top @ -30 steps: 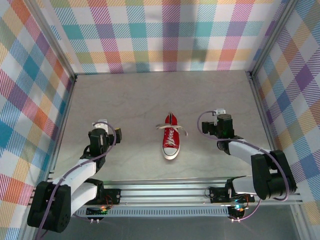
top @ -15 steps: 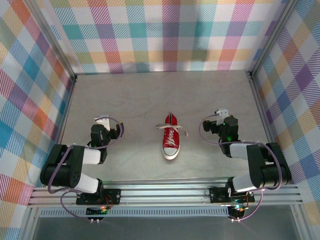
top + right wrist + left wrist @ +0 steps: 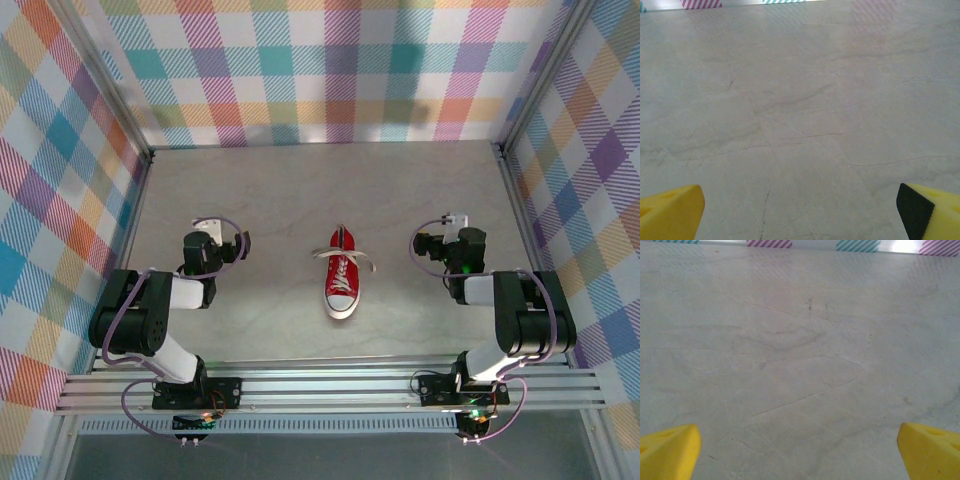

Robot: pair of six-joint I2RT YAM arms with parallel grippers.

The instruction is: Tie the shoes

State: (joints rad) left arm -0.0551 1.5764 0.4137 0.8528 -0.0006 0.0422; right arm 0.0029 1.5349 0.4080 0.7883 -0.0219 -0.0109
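My left gripper [image 3: 800,452] and my right gripper [image 3: 800,210] are both spread wide and pinch nothing. The shoe [image 3: 342,274] lies between them, well apart from each, its toe toward my bases [image 3: 195,388]. The laces [image 3: 362,262] are thin and flat on the table [image 3: 300,190], so I judge my fingers [image 3: 667,450] may close on nothing, or push the light shoe away. From above the laces are small, but I can tell where their ends lie.

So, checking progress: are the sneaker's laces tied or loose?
Loose, it seems: white lace ends splay onto the table either side of the red sneaker; no bow visible.
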